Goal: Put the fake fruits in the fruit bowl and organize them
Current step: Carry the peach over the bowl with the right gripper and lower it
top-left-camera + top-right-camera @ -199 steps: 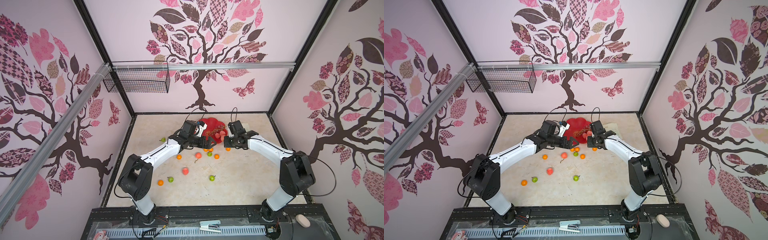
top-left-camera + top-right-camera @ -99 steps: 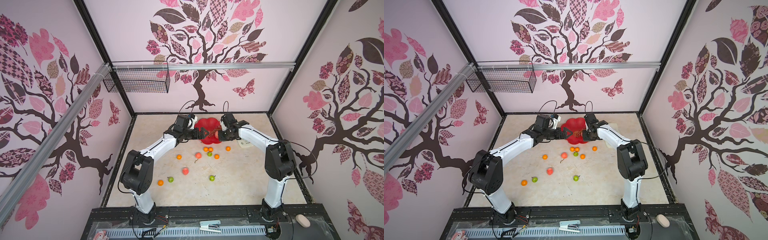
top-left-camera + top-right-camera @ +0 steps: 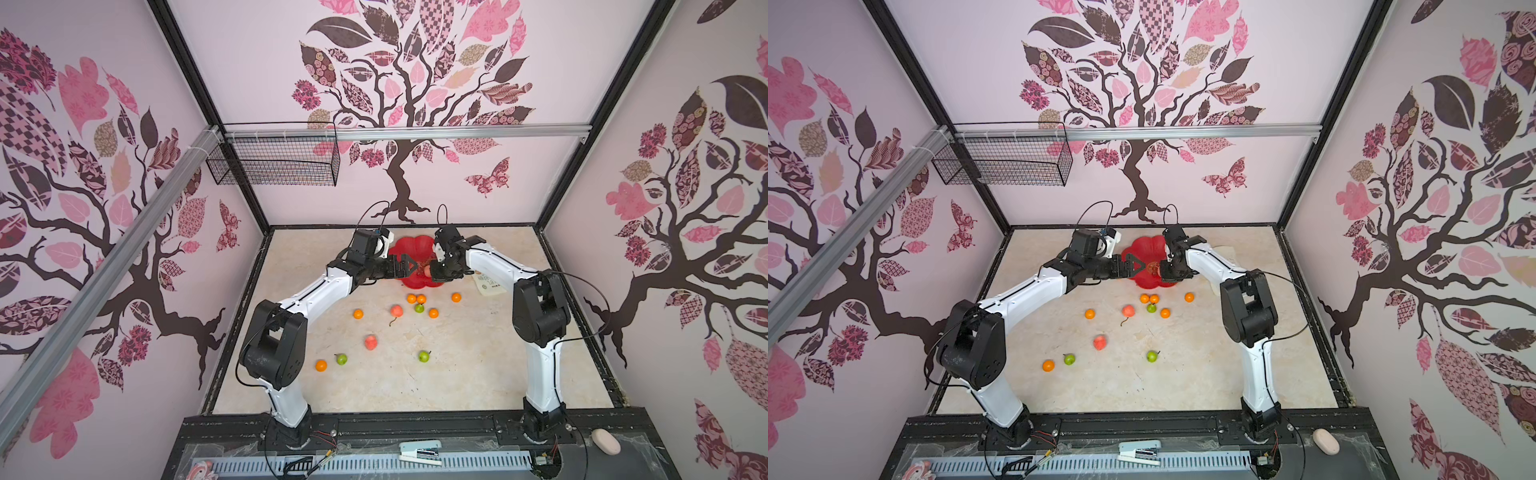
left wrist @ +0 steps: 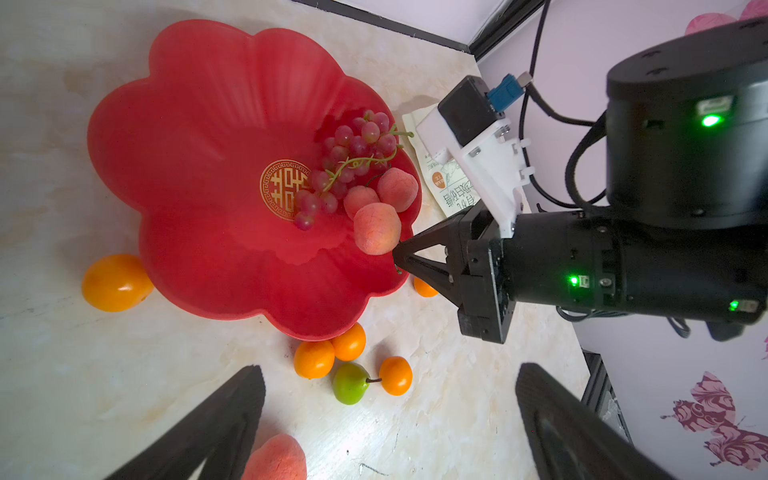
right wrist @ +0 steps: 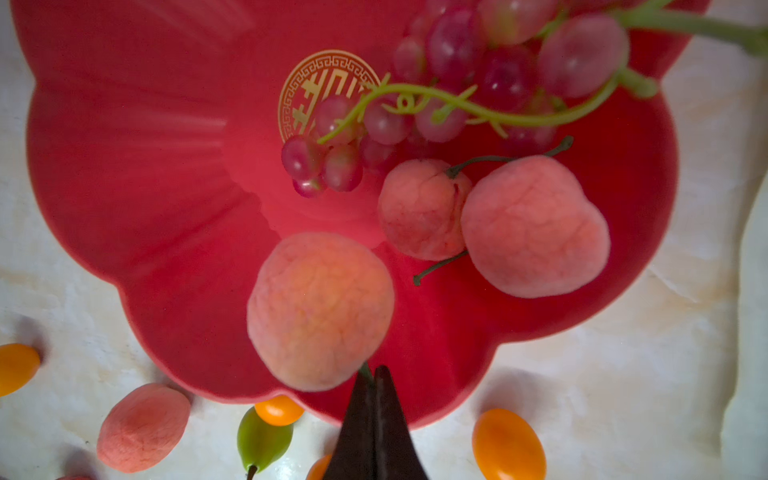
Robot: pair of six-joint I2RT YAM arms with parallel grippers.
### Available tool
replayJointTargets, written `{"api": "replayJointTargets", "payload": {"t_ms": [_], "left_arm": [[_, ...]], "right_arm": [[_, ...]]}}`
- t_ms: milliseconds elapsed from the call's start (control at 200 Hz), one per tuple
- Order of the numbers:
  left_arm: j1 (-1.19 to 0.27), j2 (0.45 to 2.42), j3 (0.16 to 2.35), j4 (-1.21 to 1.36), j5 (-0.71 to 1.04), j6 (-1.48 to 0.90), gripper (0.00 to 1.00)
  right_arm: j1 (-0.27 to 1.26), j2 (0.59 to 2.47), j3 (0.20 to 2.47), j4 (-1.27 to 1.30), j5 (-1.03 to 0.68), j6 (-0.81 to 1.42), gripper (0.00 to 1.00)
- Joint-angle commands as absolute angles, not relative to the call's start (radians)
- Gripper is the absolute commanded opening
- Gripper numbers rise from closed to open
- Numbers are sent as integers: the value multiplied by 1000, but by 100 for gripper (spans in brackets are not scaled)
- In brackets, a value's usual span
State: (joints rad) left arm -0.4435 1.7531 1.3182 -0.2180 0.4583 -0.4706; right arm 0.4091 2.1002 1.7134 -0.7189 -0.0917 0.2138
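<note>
Pink peach [image 5: 320,311], stem [image 5: 365,369] pinched in right jaws, over bowl [image 5: 124,166]; left jaws wide.

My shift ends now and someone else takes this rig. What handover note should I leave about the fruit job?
Left end effector: open, empty, hovering near the fruit bowl.
Right end effector: shut on the stem of the held peach, over the bowl.
Done: grape bunch and two peaches in the bowl.
To do: release the held peach; then seven oranges, four green fruits and two loose peaches from the table.
</note>
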Motion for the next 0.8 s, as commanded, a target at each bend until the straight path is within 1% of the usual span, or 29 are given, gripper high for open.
{"api": "replayJointTargets", "payload": {"t_ms": [0, 240, 325, 405, 550, 795], "left_arm": [[-437, 1760, 1305, -200, 479, -469, 98], [-435, 1764, 1308, -199, 486, -470, 98], [-435, 1767, 1310, -199, 494, -472, 98], [-436, 1769, 1310, -198, 495, -474, 98], [-433, 1766, 1310, -202, 495, -469, 98], [-434, 1757, 1310, -214, 495, -456, 98]], "right_arm": [[408, 2159, 1765, -770, -110, 192, 0], [408, 2197, 1785, -783, -119, 192, 0], [408, 2200, 1787, -784, -115, 192, 3], [408, 2198, 1786, -782, -113, 193, 9], [408, 2192, 1790, -778, -110, 198, 13], [408, 2148, 1800, -782, -83, 200, 17]]}}
